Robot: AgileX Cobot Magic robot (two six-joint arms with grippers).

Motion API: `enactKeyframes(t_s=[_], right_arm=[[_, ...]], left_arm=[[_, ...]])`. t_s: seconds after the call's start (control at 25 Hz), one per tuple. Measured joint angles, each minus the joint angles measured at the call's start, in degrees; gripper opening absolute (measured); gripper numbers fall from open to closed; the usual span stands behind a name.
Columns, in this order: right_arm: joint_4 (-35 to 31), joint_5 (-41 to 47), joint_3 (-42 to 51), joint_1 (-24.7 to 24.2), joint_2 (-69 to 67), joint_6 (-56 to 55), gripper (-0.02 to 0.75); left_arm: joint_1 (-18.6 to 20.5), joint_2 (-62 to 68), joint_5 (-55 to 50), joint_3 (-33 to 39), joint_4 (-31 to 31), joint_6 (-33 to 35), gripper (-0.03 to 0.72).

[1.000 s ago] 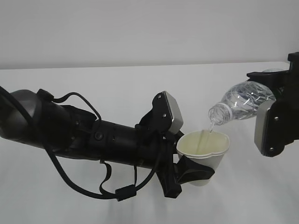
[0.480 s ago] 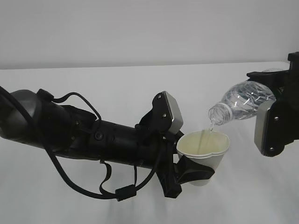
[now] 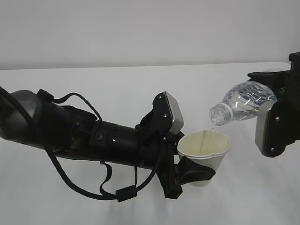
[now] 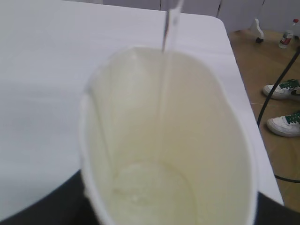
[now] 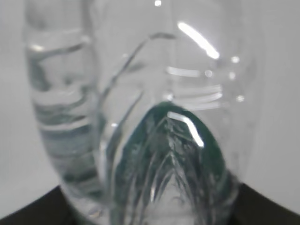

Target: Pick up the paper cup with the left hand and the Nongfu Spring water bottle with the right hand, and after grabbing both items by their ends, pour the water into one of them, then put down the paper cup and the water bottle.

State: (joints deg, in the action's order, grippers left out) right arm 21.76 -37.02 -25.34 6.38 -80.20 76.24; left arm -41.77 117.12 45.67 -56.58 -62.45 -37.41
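The white paper cup [image 3: 205, 154] is held above the table, squeezed by my left gripper [image 3: 194, 172], which is shut on its lower part. Its cream inside [image 4: 168, 154] fills the left wrist view, with a little water pooled at the bottom. My right gripper [image 3: 274, 117] is shut on the base end of the Nongfu Spring water bottle [image 3: 243, 103], tilted neck-down to the left over the cup. A thin stream of water [image 3: 212, 130] runs from the neck into the cup. The bottle [image 5: 140, 117] fills the right wrist view, with its green label showing through.
The white table [image 3: 117, 89] spreads under both arms. Its right edge [image 4: 243, 108] shows in the left wrist view, with wooden floor, a black cable [image 4: 276, 93] and white shoes [image 4: 283, 124] beyond it.
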Motion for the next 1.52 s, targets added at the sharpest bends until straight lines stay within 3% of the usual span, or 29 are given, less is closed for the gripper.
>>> enactKeyframes(t_s=[1.52], right_arm=[[0.12, -0.13, 0.00, 0.00, 0.00, 0.00, 0.386]], left_arm=[[0.00, 0.00, 0.00, 0.00, 0.09, 0.00, 0.389]])
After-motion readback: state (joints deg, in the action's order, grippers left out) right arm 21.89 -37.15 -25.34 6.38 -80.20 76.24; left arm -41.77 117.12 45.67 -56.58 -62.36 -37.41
